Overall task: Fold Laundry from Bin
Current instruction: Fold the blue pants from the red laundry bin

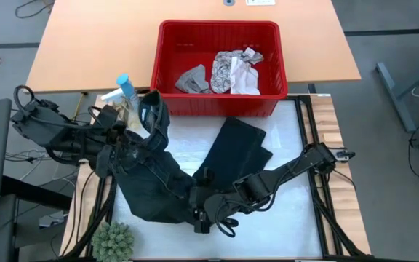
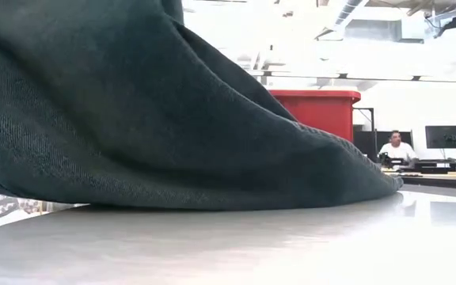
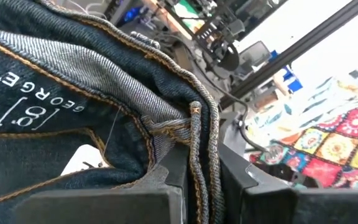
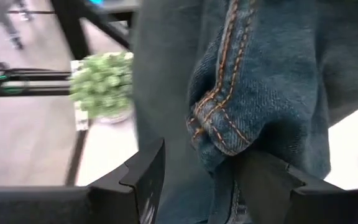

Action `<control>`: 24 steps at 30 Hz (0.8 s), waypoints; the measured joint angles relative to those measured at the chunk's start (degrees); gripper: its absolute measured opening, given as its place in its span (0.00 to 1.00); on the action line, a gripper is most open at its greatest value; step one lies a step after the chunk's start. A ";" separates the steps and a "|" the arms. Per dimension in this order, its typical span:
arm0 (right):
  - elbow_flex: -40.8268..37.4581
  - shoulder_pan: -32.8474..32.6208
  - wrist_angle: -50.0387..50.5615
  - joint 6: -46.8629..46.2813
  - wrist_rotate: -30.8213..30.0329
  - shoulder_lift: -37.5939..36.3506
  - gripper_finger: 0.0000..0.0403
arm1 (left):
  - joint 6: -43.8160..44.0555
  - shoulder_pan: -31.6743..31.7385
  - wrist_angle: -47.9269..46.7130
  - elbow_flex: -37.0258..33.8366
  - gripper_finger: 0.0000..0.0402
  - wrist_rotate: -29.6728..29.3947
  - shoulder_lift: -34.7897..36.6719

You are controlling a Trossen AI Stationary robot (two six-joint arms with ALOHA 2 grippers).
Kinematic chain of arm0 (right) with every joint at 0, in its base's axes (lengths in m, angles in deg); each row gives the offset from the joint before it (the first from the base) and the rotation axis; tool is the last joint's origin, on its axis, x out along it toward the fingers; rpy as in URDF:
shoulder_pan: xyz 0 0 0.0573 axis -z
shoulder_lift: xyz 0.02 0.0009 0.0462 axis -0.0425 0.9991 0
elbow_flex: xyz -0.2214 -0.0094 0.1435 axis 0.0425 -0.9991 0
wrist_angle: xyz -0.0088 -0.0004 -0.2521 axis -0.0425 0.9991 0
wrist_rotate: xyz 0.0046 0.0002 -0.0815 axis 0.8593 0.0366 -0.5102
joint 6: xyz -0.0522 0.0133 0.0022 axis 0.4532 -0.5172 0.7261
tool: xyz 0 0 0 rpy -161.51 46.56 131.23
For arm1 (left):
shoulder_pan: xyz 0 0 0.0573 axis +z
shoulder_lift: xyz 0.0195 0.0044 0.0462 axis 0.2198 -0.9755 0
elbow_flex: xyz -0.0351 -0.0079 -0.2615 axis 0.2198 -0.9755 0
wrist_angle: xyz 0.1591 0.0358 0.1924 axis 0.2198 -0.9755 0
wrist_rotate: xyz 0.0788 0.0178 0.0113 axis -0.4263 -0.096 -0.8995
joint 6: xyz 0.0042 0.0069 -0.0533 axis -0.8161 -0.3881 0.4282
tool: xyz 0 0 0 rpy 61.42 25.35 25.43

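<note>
The dark denim garment [image 1: 158,175] sprawls over the white table, one flat part [image 1: 242,145] reaching toward the red bin [image 1: 217,25]. In the low view the garment [image 2: 133,103] fills the foreground, with the bin [image 2: 315,111] behind it. My left gripper [image 1: 138,138] is shut on its raised waistband at the table's left. My right gripper [image 1: 204,215] is near the front edge, half open around a bunch of the same garment. A grey cloth [image 1: 193,78] and a white-grey patterned cloth [image 1: 231,71] lie inside the bin. My left gripper pinches the garment's stitched waistband edge [image 3: 194,134] between its two fingers [image 3: 166,180], beside the printed size label. Several denim layers run through the jaws. The band is held up off the table and the cloth hangs away below it. My right gripper has a thick bunched fold with an orange-stitched seam [image 4: 225,140] between its two fingers [image 4: 266,180]. The bunch lies against one finger, with more denim filling the gap toward the other. How much of the garment is clear of the table I cannot tell.
A small green potted plant [image 1: 113,241] stands at the table's front left corner, close to the right gripper. A blue-capped bottle [image 1: 126,87] stands left of the bin. A wooden desk [image 1: 86,44] lies beyond the bin. A person [image 2: 394,149] sits far off in the room.
</note>
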 joint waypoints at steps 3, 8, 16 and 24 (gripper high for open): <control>0.01 1.05 -0.25 -0.01 -3.73 0.21 0.53 | -0.99 0.02 0.96 0.00 0.07 -0.68 0.00; -0.01 2.16 -1.63 0.83 -5.95 1.74 0.53 | -2.19 0.02 1.06 -0.02 0.07 -2.30 -0.02; -0.05 1.33 -3.99 1.86 -12.55 3.66 0.11 | -3.81 1.47 0.86 -0.02 0.07 -2.55 -0.02; 7.26 -3.21 -2.57 8.35 -19.30 0.83 0.05 | -7.26 2.31 1.29 0.01 0.07 -2.93 0.04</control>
